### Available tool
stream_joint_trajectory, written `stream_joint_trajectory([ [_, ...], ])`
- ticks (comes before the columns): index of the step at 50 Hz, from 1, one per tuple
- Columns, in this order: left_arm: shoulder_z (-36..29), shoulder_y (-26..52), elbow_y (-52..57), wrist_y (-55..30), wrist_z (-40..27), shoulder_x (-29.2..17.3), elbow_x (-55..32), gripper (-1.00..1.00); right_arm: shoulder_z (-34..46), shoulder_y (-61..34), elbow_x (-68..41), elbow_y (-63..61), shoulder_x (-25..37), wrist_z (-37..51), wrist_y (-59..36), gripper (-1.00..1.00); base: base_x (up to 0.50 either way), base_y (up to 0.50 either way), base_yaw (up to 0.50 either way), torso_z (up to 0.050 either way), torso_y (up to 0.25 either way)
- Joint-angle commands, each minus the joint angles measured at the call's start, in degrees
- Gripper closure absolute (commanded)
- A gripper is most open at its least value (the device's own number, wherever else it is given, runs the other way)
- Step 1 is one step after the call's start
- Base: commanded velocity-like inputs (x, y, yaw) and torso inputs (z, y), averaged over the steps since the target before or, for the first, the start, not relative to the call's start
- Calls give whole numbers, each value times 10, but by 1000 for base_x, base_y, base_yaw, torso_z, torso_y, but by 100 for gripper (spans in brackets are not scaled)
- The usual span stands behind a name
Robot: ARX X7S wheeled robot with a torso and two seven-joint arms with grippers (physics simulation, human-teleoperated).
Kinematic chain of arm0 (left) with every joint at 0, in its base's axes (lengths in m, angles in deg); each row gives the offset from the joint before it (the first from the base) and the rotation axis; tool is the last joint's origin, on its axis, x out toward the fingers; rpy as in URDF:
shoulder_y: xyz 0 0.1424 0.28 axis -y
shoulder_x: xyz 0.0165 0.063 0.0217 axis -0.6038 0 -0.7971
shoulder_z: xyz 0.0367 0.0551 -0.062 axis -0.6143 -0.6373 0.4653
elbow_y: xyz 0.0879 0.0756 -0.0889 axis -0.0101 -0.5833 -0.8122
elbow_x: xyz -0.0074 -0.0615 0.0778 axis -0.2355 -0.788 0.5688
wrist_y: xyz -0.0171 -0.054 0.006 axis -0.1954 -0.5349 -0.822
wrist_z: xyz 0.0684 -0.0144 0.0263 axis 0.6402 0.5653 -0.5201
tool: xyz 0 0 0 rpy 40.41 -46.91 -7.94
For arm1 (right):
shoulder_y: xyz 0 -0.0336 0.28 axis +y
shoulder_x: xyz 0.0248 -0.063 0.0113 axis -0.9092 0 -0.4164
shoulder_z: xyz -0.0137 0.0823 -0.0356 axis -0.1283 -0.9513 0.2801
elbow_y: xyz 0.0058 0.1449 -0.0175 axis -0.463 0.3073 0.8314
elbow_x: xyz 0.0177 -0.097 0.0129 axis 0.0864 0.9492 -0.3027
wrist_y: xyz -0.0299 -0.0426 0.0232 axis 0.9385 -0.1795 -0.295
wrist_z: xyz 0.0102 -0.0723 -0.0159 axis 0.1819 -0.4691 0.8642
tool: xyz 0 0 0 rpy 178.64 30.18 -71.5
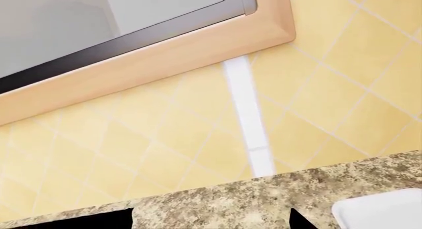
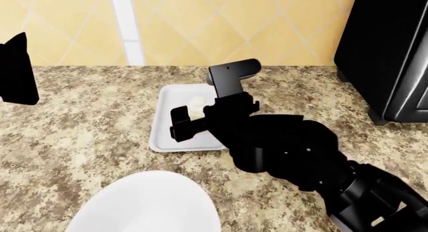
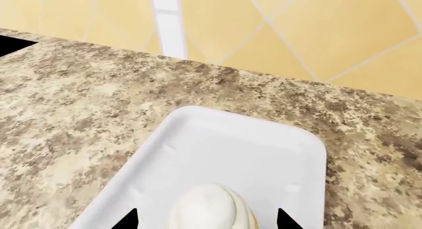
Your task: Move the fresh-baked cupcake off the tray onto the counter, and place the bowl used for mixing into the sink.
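Observation:
The pale cupcake (image 3: 211, 206) stands on the white tray (image 3: 197, 140) and lies between the spread tips of my open right gripper (image 3: 206, 220), with gaps on both sides. From the head camera the right gripper (image 2: 190, 118) hangs over the tray (image 2: 167, 137) and half hides the cupcake (image 2: 196, 100). The big white bowl (image 2: 144, 204) rests on the speckled counter (image 2: 80, 122) in front of the tray. My left gripper (image 2: 17, 69) hovers at the far left; in its own view this open left gripper (image 1: 211, 221) holds nothing. The sink is out of view.
A yellow tiled wall (image 2: 200, 26) backs the counter. A black appliance (image 2: 394, 51) stands at the right end. The left wrist view shows a window frame (image 1: 165, 56) above the counter (image 1: 231, 199) and a corner of the tray (image 1: 382, 211).

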Motion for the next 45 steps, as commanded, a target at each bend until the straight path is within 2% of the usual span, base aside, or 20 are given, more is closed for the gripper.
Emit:
stream_joint_trajectory([
  [1,0,-6,5,6,2,-2,1,-100,8,8,12,15,-4,-10,7,-100,0,0,0,0,0],
  [31,-2,-14,6,12,13,1,16,-100,37,22,45,36,-16,-34,19,-100,0,0,0,0,0],
  [32,-1,-16,8,14,13,-1,16,-100,42,19,49,33,-15,-30,13,100,0,0,0,0,0],
  [45,1,-21,15,22,11,-10,11,-100,46,-5,65,-5,3,31,-5,100,0,0,0,0,0],
])
